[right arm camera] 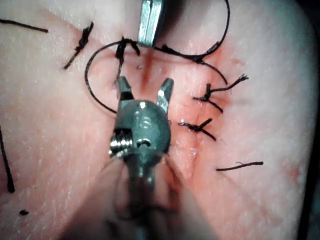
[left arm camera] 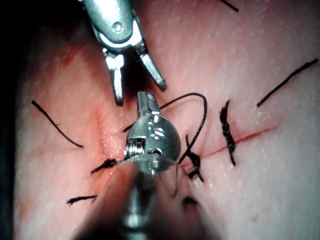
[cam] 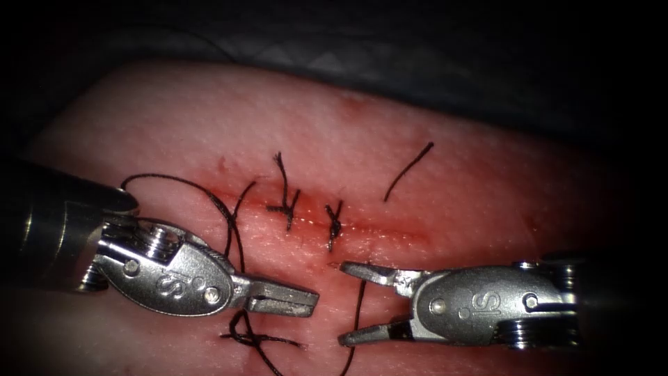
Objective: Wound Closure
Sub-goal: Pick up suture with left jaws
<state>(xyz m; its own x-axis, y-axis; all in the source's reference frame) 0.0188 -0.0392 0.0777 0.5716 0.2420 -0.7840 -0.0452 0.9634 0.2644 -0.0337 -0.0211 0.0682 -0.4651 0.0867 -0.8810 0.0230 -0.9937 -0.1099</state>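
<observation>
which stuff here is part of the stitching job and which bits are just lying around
In the job:
- tissue with its cut
- left tool, jaws shut, holding nothing that can be seen
- right tool, jaws open, holding nothing
- thread looping by the left tool
- two tied stitches across the cut

Lying about:
- cut end of thread, right of the stitches
- red fluid along the cut

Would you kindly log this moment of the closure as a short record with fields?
Left tool: jaws shut, below the cut, among loops of thread; whether they pinch it I cannot tell.
Right tool: jaws open, holding nothing, a strand running between them.
Thread: long dark loop from the left tool's wrist across the cut's left end.
Tissue: cut running left to right, two tied stitches across it.
Cut end of thread: lying loose above the cut, right of the stitches.
Needle: not identified.
</observation>
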